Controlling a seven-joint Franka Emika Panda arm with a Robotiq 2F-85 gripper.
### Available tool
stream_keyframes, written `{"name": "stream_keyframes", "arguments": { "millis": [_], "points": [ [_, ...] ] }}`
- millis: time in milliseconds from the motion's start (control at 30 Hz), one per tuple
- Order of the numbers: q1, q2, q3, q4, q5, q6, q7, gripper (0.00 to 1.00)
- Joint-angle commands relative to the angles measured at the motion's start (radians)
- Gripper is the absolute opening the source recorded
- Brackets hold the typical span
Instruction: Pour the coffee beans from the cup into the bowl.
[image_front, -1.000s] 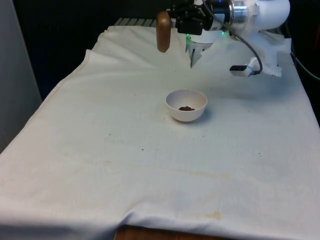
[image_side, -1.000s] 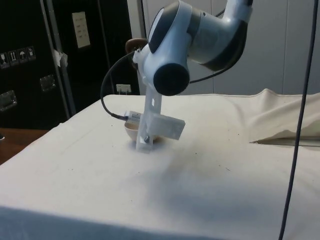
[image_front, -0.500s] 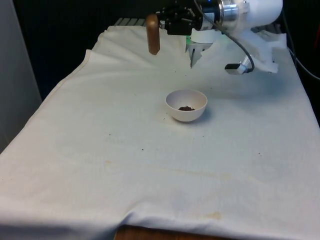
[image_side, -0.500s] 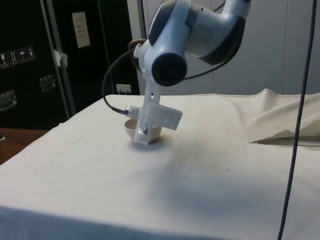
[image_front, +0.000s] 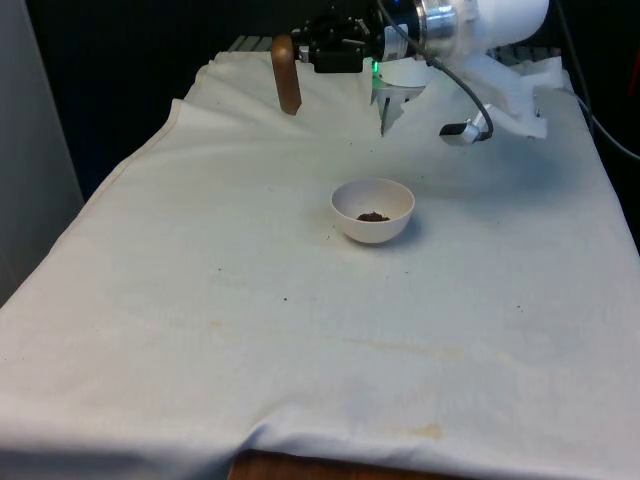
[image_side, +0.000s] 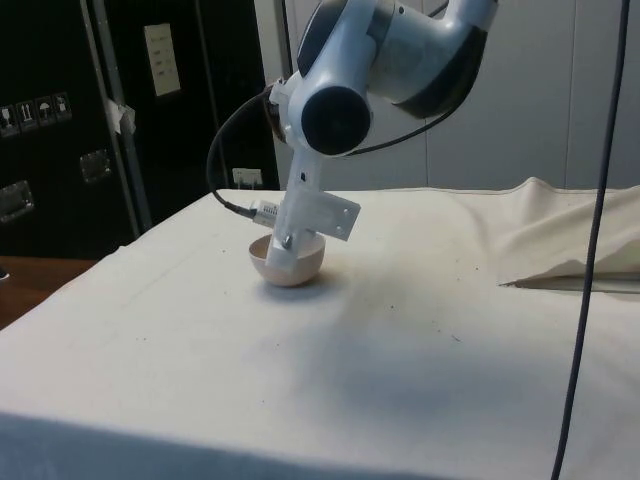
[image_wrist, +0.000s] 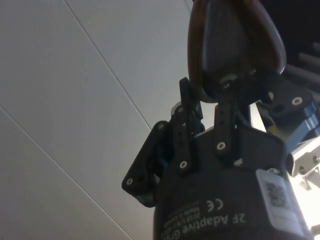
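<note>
Tool (image_front: 300, 55) grips the brown cup (image_front: 286, 75). Beans (image_front: 373, 216) lie in white bowl (image_front: 350, 225), below and apart from the tool. Pour looks done; setting the cup down remains.

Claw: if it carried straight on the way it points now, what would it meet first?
The claw, shut on the brown cup, points sideways toward the front view's left. That way looks free above the cloth, though depth is unclear.
</note>
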Motion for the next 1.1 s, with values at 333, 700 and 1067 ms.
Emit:
{"name": "stream_keyframes", "arguments": {
  "millis": [333,700,1067],
  "points": [
    [-0.010,-0.014,-0.049,0.010,0.006,0.092,0.004,0.06],
    [-0.011,-0.012,-0.095,0.027,0.014,0.168,0.008,0.06],
    [-0.013,0.000,-0.124,0.050,0.029,0.239,0.016,0.06]
  ]
}}
